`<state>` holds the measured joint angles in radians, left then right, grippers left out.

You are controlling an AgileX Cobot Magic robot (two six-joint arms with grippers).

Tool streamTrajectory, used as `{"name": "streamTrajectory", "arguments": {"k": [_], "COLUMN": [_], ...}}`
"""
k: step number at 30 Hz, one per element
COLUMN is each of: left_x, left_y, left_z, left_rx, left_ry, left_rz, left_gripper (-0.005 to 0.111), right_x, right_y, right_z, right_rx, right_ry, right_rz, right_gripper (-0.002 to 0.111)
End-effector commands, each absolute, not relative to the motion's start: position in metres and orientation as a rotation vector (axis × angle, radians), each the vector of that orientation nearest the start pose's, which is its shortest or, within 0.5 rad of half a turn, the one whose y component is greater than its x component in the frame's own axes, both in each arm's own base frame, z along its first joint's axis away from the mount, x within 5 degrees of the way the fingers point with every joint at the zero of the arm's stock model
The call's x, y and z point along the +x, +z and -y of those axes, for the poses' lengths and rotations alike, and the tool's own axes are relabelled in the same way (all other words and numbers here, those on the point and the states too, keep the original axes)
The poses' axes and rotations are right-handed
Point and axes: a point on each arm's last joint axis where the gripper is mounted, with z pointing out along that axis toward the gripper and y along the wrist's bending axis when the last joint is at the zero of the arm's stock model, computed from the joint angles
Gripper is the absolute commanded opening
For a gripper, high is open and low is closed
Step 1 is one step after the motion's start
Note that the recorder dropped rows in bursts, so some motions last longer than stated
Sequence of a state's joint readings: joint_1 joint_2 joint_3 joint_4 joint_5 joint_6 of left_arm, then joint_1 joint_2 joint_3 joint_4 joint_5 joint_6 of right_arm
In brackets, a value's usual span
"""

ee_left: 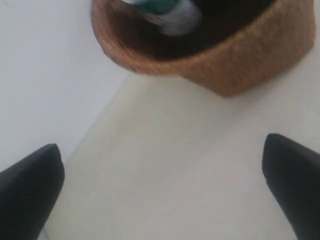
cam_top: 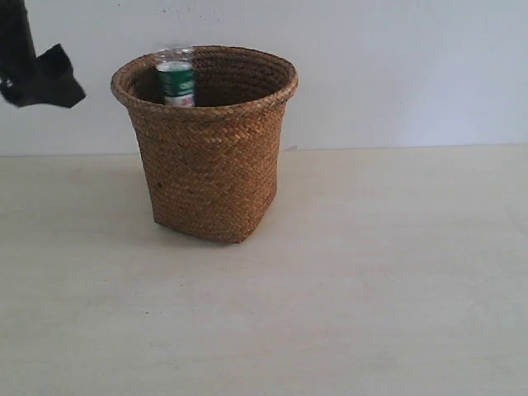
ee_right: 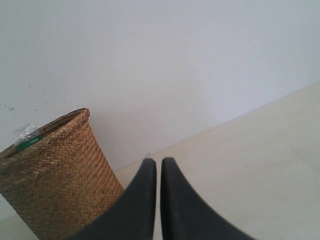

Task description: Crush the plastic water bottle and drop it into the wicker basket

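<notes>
The brown wicker basket (cam_top: pixel 210 148) stands on the pale table, left of centre. The plastic water bottle (cam_top: pixel 176 78), clear with a green and white label, is falling into it near the left side, its top poking just above the rim. From the left wrist view the bottle (ee_left: pixel 167 12) shows blurred inside the basket (ee_left: pixel 240 65). My left gripper (ee_left: pixel 162 175) (cam_top: pixel 37 74) is open and empty, up at the far left of the basket. My right gripper (ee_right: pixel 158 165) is shut with nothing in it, away from the basket (ee_right: pixel 55 180); a bit of the bottle (ee_right: pixel 27 137) shows over the rim.
A white wall (cam_top: pixel 396 66) runs behind the table (cam_top: pixel 346 289). The table's back edge meets the wall just behind the basket.
</notes>
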<state>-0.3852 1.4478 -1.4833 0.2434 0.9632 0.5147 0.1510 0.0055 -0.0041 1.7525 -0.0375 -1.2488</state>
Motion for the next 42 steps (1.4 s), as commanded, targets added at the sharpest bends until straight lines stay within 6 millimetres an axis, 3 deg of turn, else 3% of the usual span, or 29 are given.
{"name": "streamTrajectory", "arguments": {"k": [1, 8, 12, 14, 16, 19, 20, 21, 26, 29, 35, 42], "left_x": [0.271, 0.257, 0.243, 0.24, 0.238, 0.232, 0.229, 0.225, 0.196, 0.174, 0.126, 0.081], "left_y": [0.396, 0.391, 0.377, 0.365, 0.352, 0.331, 0.325, 0.319, 0.316, 0.323, 0.311, 0.307], "left_z": [0.093, 0.103, 0.115, 0.117, 0.116, 0.114, 0.114, 0.114, 0.115, 0.113, 0.094, 0.075], "left_rx": [1.142, 1.073, 1.061, 1.068, 1.033, 0.981, 0.941, 0.92, 0.83, 0.748, 0.572, 0.568], "left_ry": [0.309, 0.052, -0.208, -0.258, -0.275, -0.299, -0.327, -0.355, -0.563, -0.681, -0.75, -0.758], "left_rz": [-2.294, -2.401, -2.448, -2.486, -2.553, -2.657, -2.698, -2.727, -2.741, -2.586, -2.344, -2.198], "left_gripper": [0.108, 0.108, 0.108, 0.102, 0.085, 0.033, 0.01, 0.006, 0.004, 0.004, 0.004, 0.004], "right_x": [0.056, 0.056, 0.056, 0.056, 0.056, 0.056, 0.056, 0.056, 0.056, 0.056, 0.056, 0.056], "right_y": [0.213, 0.213, 0.213, 0.213, 0.213, 0.213, 0.213, 0.213, 0.213, 0.213, 0.213, 0.213], "right_z": [-0.006, -0.006, -0.006, -0.006, -0.006, -0.006, -0.006, -0.006, -0.006, -0.006, -0.006, -0.006], "right_rx": [0.28, 0.28, 0.28, 0.28, 0.28, 0.28, 0.28, 0.28, 0.28, 0.28, 0.28, 0.28], "right_ry": [0.491, 0.491, 0.491, 0.491, 0.491, 0.491, 0.491, 0.491, 0.491, 0.491, 0.491, 0.491], "right_rz": [-1.482, -1.482, -1.482, -1.482, -1.482, -1.482, -1.482, -1.482, -1.482, -1.482, -1.482, -1.482], "right_gripper": [0.0, 0.0, 0.0, 0.0, 0.0, 0.0, 0.0, 0.0, 0.0, 0.0, 0.0, 0.0]}}
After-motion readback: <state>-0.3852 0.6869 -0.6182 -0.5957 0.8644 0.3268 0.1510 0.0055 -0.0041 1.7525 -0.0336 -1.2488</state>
